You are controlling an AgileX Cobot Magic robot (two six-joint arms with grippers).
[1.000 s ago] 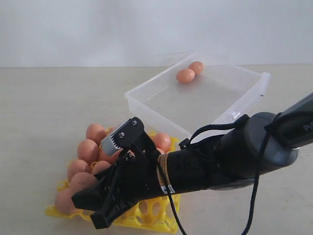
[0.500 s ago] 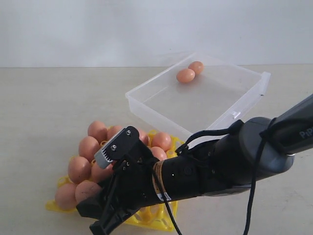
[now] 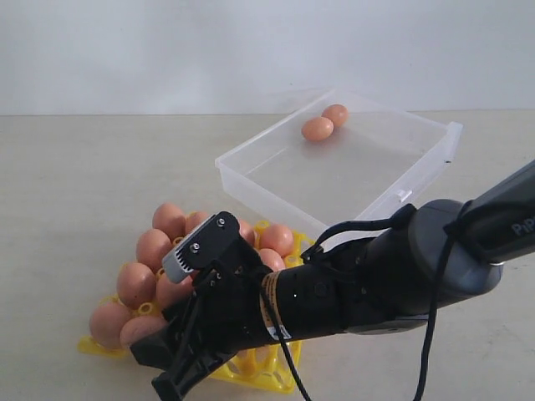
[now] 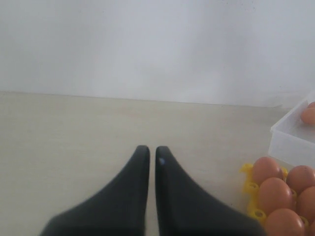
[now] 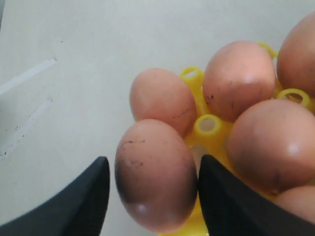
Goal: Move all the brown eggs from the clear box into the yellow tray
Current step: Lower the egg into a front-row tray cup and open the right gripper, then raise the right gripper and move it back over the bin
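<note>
Straddling a brown egg (image 5: pixel 156 182) at the yellow tray's (image 5: pixel 206 125) edge, the right gripper's (image 5: pixel 153 159) jaws stood slightly apart from it. Two eggs (image 3: pixel 318 129) lay in the clear box (image 3: pixel 259 188); the left gripper (image 4: pixel 148 152) was closed, empty.

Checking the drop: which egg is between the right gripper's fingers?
The egg beside the corner one, on the front edge of the yellow tray: the right gripper flanks it alone, a finger each side.

We see orange-brown eggs (image 3: pixel 154 248), some flecked with thin dark marks, on a bright yellow tray (image 3: pixel 251 376); two more colour the translucent clear box (image 3: pixel 259 188). The right end effector (image 5: pixel 155 159) is black, the surface (image 3: pixel 84 167) pale beige, the wall (image 3: pixel 251 50) off-white.
</note>
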